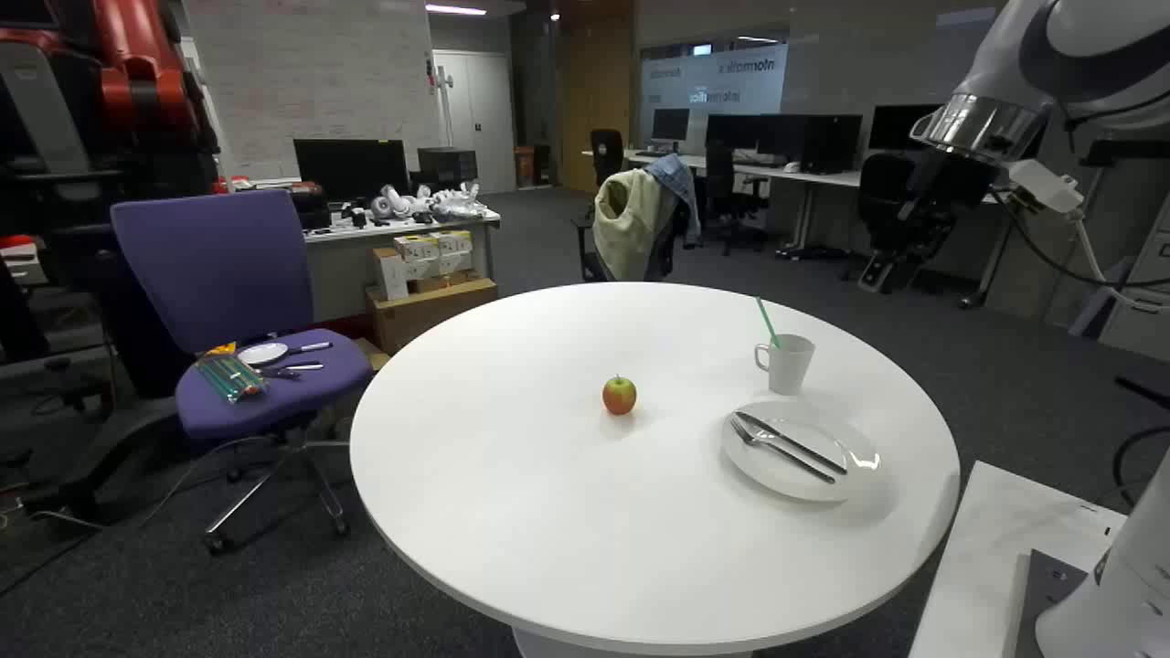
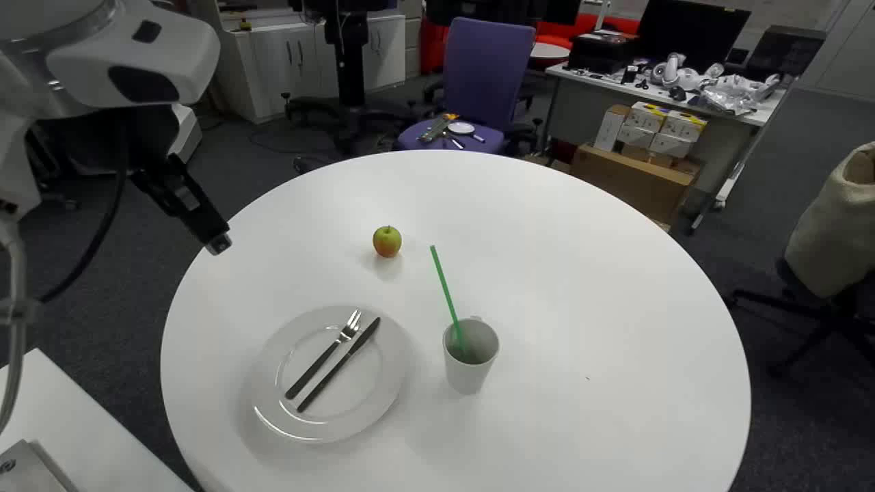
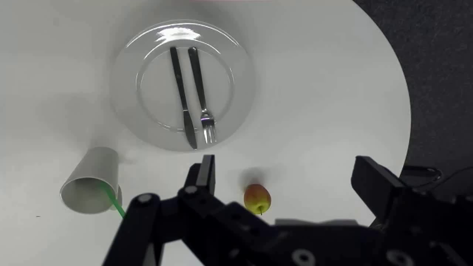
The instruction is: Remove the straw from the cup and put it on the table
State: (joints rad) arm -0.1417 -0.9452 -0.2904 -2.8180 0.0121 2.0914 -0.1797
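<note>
Straw (image 2: 445,285) slanted in cup (image 2: 467,378), upper end leaning toward handle (image 1: 758,357).

Plate (image 3: 155,88): smooth, glossy, hard highlights. On plate: knife (image 3: 182,94) and fork (image 3: 201,94), both metal-looking, fork the shinier. Near plate: cup (image 3: 97,166), smooth, duller than plate; straw (image 2: 448,294), plastic by look. Under plate: table (image 3: 314,111), smooth, near matt.

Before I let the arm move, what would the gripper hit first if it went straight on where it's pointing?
Likely the tabletop, to the right of the plate in the wrist view, beyond the open gripper. Depth is unclear, though, and the gripper might catch the plate's rim first.
</note>
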